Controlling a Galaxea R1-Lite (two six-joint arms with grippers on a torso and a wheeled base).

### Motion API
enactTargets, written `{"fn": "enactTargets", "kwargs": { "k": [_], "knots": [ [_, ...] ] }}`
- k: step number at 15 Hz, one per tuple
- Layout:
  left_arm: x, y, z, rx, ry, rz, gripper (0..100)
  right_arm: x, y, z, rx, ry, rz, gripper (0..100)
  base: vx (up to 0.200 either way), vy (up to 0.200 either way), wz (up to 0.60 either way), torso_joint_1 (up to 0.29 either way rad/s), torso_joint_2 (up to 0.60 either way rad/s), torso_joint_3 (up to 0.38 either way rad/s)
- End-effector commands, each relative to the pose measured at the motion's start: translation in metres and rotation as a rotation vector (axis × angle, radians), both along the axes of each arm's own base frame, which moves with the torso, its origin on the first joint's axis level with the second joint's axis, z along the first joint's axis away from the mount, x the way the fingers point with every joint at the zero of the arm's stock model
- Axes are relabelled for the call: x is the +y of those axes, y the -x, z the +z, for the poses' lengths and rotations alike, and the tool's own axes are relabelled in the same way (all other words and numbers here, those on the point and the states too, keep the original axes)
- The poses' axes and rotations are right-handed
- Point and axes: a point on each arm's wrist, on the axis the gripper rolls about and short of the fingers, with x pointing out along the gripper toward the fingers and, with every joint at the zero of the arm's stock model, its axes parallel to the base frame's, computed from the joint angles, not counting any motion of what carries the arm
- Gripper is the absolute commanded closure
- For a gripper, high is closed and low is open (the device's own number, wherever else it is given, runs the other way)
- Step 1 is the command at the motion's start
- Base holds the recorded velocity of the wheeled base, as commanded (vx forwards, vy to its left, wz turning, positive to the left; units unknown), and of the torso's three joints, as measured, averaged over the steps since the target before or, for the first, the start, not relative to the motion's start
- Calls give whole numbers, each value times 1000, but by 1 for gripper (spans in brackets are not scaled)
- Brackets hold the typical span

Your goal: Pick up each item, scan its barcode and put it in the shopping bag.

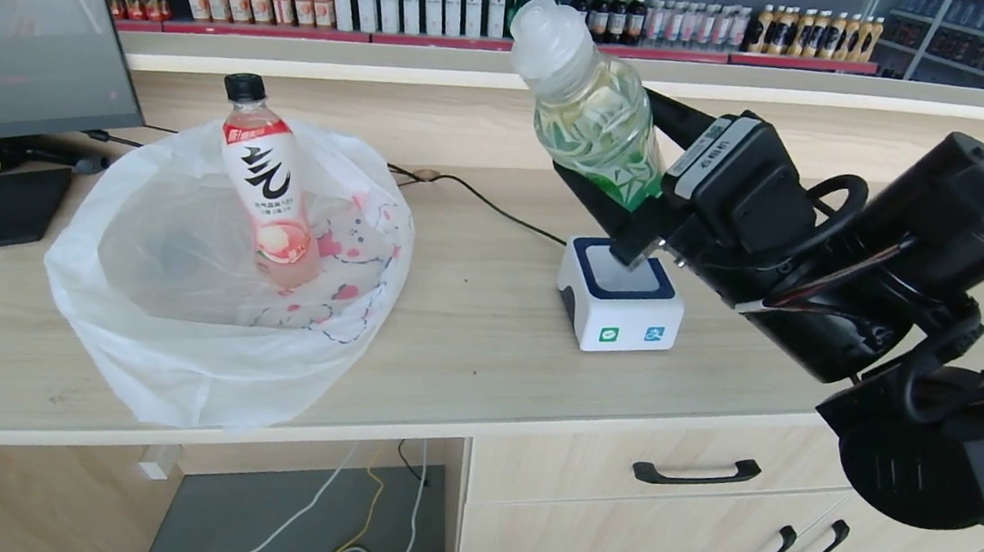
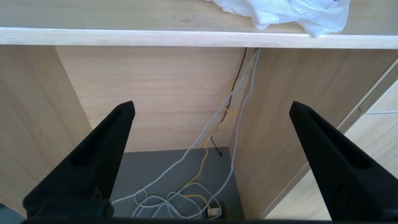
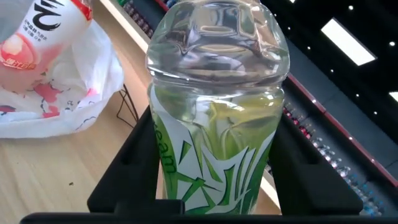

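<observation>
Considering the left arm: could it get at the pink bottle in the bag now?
Probably not directly: the left gripper sits open below the countertop, which lies between it and the pink bottle standing in the shopping bag. It would have to rise first.

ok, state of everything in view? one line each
green-label bottle: capped, tilted, clamped in the right gripper above the scanner
left gripper: open, empty, low in front of the counter
pink-label bottle: capped, standing in the shopping bag
shopping bag: mouth open, sitting on the counter
scanner: on the counter, window facing up
drawer: shut
</observation>
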Motion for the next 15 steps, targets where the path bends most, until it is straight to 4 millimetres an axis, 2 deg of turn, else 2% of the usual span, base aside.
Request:
{"fn": "enactTargets", "kwargs": {
  "k": [1, 4, 9, 15],
  "knots": [
    [0, 0, 0, 0, 0, 0, 0, -8, -3, -1, -16, 25, -2, 100, 0, 0, 0, 0, 0, 0],
    [0, 0, 0, 0, 0, -1, 0, -19, 3, -12, -13, 80, 2, 100, 0, 0, 0, 0, 0, 0],
    [0, 0, 0, 0, 0, 0, 0, -20, 4, -18, -35, 129, 25, 100, 0, 0, 0, 0, 0, 0],
    [0, 0, 0, 0, 0, 0, 0, -19, 5, -34, -44, 209, 46, 100, 0, 0, 0, 0, 0, 0]
  ]
}}
